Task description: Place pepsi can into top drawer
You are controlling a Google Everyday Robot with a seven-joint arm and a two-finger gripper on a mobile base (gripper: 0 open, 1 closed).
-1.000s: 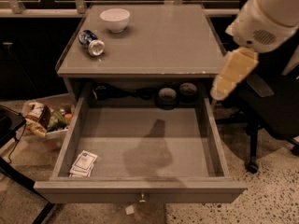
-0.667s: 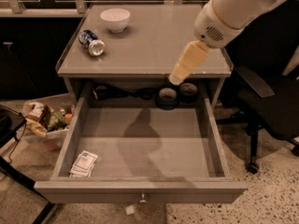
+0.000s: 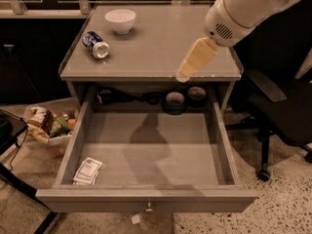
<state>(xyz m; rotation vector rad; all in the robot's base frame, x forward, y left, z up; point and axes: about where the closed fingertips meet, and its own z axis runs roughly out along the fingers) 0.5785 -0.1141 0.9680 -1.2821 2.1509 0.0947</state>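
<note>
Pepsi can (image 3: 95,45) lying on table (image 3: 161,38), top drawer (image 3: 146,199) open, claw (image 3: 184,74) over table's front edge, grip unclear.

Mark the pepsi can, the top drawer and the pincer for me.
pepsi can (image 3: 93,41): camera view, on its blue side.
top drawer (image 3: 204,200): camera view, front panel.
pincer (image 3: 184,74): camera view, tip, over the table (image 3: 122,75) front edge.

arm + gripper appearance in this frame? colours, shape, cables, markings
The arm is a thick, rounded off-white shell with a round patch of small vent holes near its end. The gripper is pale yellow-tan and tapers to a blunt tip. It sits over the front right edge of the grey table top. No cables or printed markings show.
</note>
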